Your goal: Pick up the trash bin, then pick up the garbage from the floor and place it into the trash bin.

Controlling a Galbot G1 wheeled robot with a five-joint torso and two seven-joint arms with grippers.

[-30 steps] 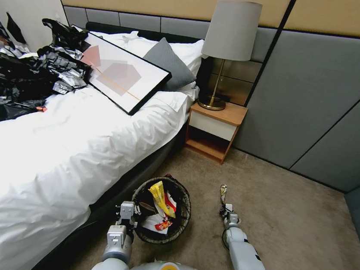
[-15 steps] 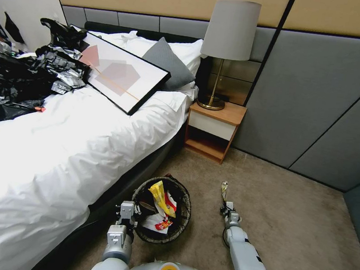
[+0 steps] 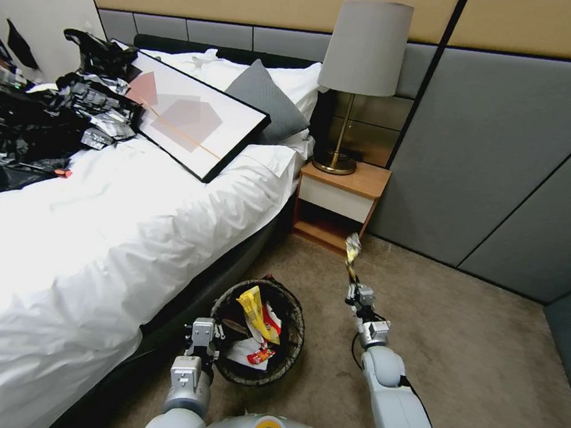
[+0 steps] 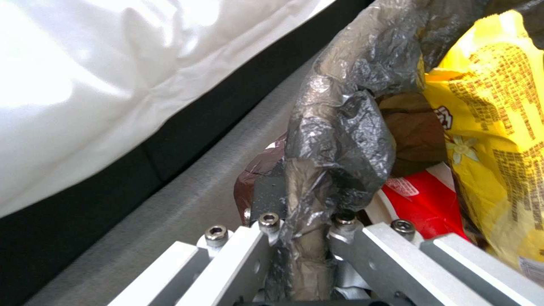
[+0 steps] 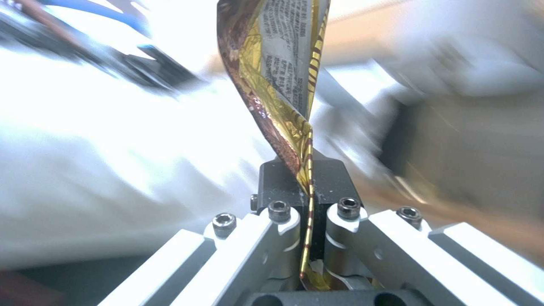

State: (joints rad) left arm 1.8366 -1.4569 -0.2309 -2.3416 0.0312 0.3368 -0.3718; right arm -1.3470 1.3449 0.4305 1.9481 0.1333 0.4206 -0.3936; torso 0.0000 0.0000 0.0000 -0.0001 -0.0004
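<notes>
Beside the bed [image 3: 91, 233], the trash bin [image 3: 287, 351] is held up off the carpet with yellow and red garbage [image 3: 256, 317] inside; the left tool [image 3: 202, 334] grips its rim on the bed side, while the right tool [image 3: 357, 293] is raised beyond the bin toward the nightstand [image 3: 342, 203], pinching a thin gold wrapper [image 3: 351, 249]. At the left wrist, the jaws are clamped on the bin's black-bagged rim [image 4: 334, 140]. At the right wrist, the jaws are closed on the gold wrapper [image 5: 278, 85], which twists upward.
</notes>
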